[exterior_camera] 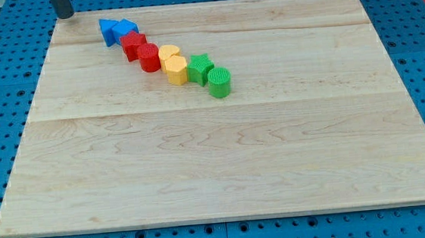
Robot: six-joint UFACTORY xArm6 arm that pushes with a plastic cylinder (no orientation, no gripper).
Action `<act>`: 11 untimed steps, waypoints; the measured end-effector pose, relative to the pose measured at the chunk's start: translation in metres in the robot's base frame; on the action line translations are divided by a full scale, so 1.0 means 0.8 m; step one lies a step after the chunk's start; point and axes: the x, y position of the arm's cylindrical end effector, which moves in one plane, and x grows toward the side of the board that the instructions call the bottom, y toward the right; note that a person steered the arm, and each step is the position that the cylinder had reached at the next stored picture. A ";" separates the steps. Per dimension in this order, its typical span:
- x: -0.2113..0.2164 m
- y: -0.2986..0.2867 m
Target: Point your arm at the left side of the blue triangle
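My tip [64,16] stands at the board's top left corner; only the rod's lower end shows. The blue triangle [107,30] lies to the right of the tip and a little lower, with a gap of bare board between them. It is the top left end of a diagonal row of blocks. A second blue block [125,28] touches the triangle's right side.
The row runs down and to the right: a red block [134,44], a red cylinder [149,58], a yellow heart-like block [169,55], a yellow block [176,71], a green star [200,68], a green cylinder [219,82]. The wooden board [224,164] lies on a blue pegboard.
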 end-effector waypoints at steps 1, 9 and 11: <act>0.001 0.002; 0.099 0.075; 0.147 0.064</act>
